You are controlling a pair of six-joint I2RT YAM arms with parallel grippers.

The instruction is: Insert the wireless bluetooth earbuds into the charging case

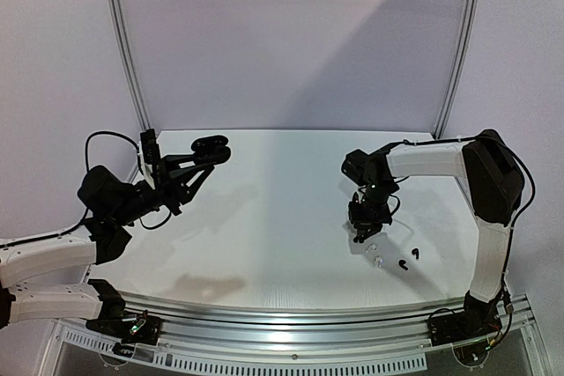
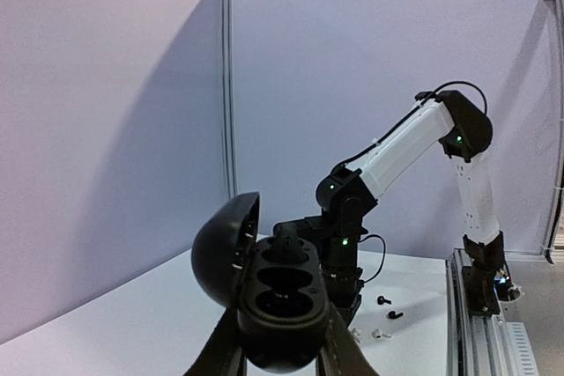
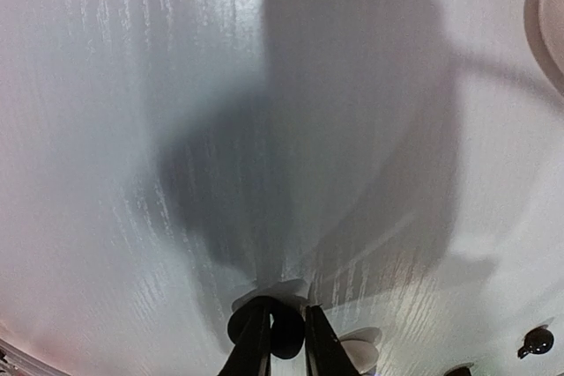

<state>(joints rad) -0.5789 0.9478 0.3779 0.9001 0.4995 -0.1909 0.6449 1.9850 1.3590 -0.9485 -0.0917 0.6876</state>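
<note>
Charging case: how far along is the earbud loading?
Done: the left gripper holds the black charging case raised, lid open. A dark shape in its far socket may be one earbud; the near socket looks empty. In hand: the right gripper is still part open over a black earbud at the table. Left: two white earbuds and two black earbuds lie on the table.

1. Shows faint streaky grain and a soft sheen on the white table top [image 1: 264, 226].
2. Looks like smooth, satin-black plastic on the charging case [image 2: 282, 323].
3. Gleams glossy on the black earbuds [image 3: 536, 341].
4. Reads as pale brushed metal along the front rail [image 1: 291, 319].
5. Looks like smooth white plastic on the right arm shell [image 2: 401, 147].
</note>
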